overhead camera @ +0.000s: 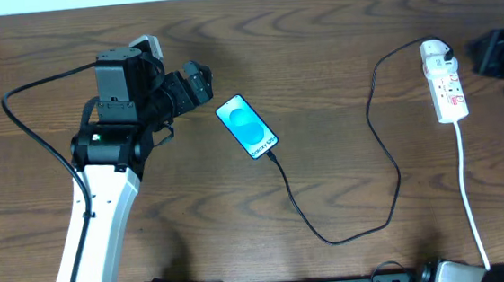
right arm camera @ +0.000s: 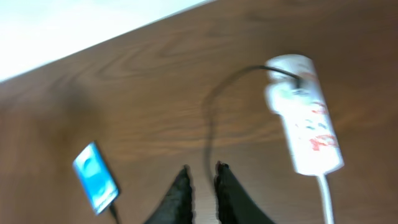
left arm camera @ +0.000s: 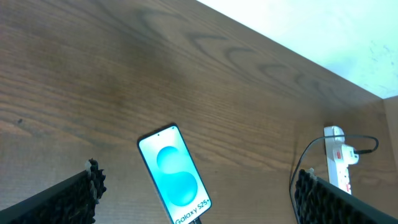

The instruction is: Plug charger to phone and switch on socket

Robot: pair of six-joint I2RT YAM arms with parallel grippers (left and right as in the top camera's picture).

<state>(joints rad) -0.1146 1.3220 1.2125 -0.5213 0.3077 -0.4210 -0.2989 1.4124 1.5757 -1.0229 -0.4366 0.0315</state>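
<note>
The phone (overhead camera: 246, 126) lies face up mid-table, its screen lit blue; it also shows in the left wrist view (left arm camera: 174, 176) and the right wrist view (right arm camera: 96, 178). The black charger cable (overhead camera: 372, 122) joins the phone's lower end, loops toward the front and runs up to its white plug head (overhead camera: 436, 52) seated in the far end of the white socket strip (overhead camera: 448, 89). My left gripper (overhead camera: 198, 80) is open and empty, just left of the phone (left arm camera: 199, 180). My right gripper (right arm camera: 202, 173) is shut and empty, right of the strip (right arm camera: 306, 121). The right wrist view is blurred.
The strip's white cord (overhead camera: 471, 196) runs to the table's front edge at the right. The right arm (overhead camera: 500, 52) sits at the far right edge. The table's back edge meets a pale wall (left arm camera: 323, 31).
</note>
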